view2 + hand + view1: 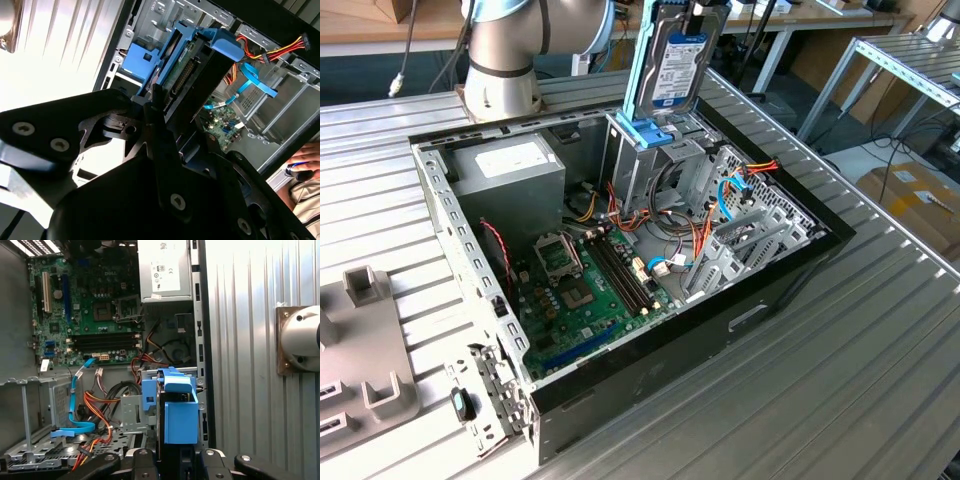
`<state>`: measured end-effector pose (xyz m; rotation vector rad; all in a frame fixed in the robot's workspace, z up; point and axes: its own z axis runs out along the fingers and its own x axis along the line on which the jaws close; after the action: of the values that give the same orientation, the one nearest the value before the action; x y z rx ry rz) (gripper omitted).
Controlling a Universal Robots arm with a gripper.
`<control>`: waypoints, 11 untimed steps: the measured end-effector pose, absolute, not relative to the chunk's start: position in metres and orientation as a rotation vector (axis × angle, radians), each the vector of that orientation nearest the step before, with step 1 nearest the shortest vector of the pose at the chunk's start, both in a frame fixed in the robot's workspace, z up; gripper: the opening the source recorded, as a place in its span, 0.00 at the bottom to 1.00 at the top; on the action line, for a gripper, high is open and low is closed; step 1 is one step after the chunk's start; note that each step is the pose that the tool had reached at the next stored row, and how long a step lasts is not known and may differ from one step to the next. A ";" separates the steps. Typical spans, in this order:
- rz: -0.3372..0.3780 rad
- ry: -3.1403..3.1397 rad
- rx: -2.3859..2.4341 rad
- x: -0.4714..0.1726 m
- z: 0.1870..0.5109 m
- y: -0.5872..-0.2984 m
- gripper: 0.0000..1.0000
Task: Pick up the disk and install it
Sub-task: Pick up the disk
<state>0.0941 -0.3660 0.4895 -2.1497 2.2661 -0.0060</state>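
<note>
A ribbed metal bench [880,350] carried an open computer case [760,300]. Inside stood a metal drive cage [640,165] topped by a blue bracket [650,132]. The disk [677,60] hung upright just above that bracket, with the end effector [176,460] clenched on it.

The gripper [176,107] clamps the disk [186,67] edge-on, green circuit board showing and light blue carrier rail framing it, with the open computer case [165,12] beyond. A blue bracket [142,60] sits just beside the disk, and a person's hand [304,167] lies near the case.
</note>
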 end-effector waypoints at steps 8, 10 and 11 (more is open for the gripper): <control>-0.042 2.281 -2.165 0.094 0.489 -0.385 0.35; -0.056 2.287 -2.170 0.094 0.489 -0.392 0.35; -0.060 2.289 -2.172 0.094 0.490 -0.393 0.35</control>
<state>0.0941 -0.3931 0.4895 -2.1720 2.2888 -0.0598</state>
